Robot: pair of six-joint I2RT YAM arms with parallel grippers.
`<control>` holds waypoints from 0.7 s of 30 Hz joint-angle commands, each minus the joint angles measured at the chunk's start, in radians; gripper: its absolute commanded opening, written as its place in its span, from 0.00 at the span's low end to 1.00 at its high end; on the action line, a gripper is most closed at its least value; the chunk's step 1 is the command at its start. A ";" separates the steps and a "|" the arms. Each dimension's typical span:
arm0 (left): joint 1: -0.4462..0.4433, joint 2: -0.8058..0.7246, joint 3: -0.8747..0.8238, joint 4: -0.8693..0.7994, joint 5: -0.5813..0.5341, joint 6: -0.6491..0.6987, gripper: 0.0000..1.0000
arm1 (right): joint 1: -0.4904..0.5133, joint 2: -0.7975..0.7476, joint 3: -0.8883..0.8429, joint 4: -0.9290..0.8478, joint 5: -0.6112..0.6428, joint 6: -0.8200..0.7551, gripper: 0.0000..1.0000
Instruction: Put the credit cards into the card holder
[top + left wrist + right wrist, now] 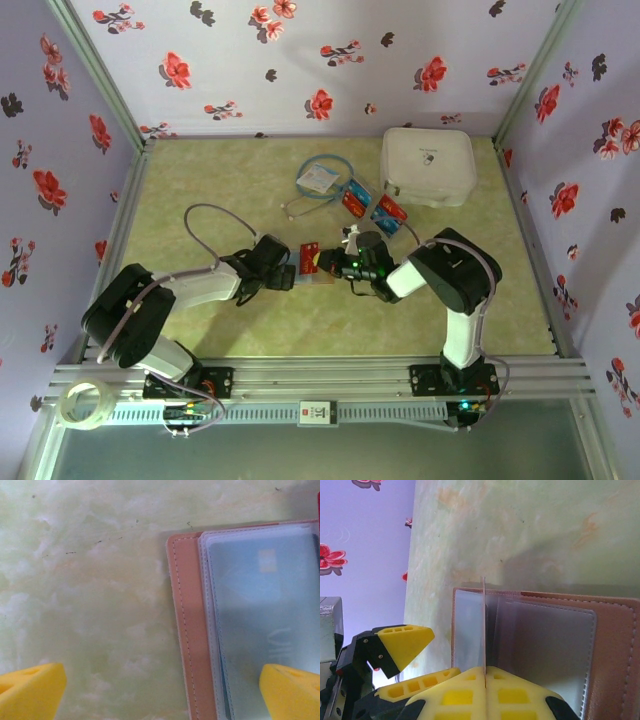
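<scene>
The right fingers (pixel 455 697) are pressing together and pinching one thin card (pixel 484 625). In the right wrist view this card is showing only its edge, as a fine upright line, so its face is not readable there. It is standing over the open card holder (pixel 615 645), in line with the border between two clear sleeves (pixel 540 645). Whether its far edge is entering a sleeve or only resting on top, I cannot tell. The near part of the holder is being cut off by the fingers and by the frame.

The left fingers (pixel 32 690) are standing wide apart and holding nothing; only their yellow tips are showing, at the two lower corners of the left wrist view. One tip is hanging over the bare worktop (pixel 90 605), the other over the holder's sleeves. Under the cloudy plastic a pale bluish card shape with a small light patch is showing through, but it is blurred and the print is not readable.

From above, both arms are meeting at the middle of the worktop and covering most of the holder; the pinched card is looking red there. Farther back, four more cards (pixel 353 201), two red and two blue, are lying just beside a white case (pixel 428 165), near a white tag with a blue cord (pixel 320 180). A roll of tape (pixel 85 405) is sitting at the near left corner.
</scene>
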 commanded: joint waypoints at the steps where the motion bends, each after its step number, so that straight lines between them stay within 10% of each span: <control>1: 0.008 -0.006 -0.022 -0.029 -0.034 -0.012 1.00 | 0.012 0.017 -0.006 0.026 0.008 0.009 0.00; 21: 0.007 -0.005 -0.027 -0.023 -0.034 -0.012 1.00 | 0.023 0.039 -0.075 0.107 0.035 0.049 0.00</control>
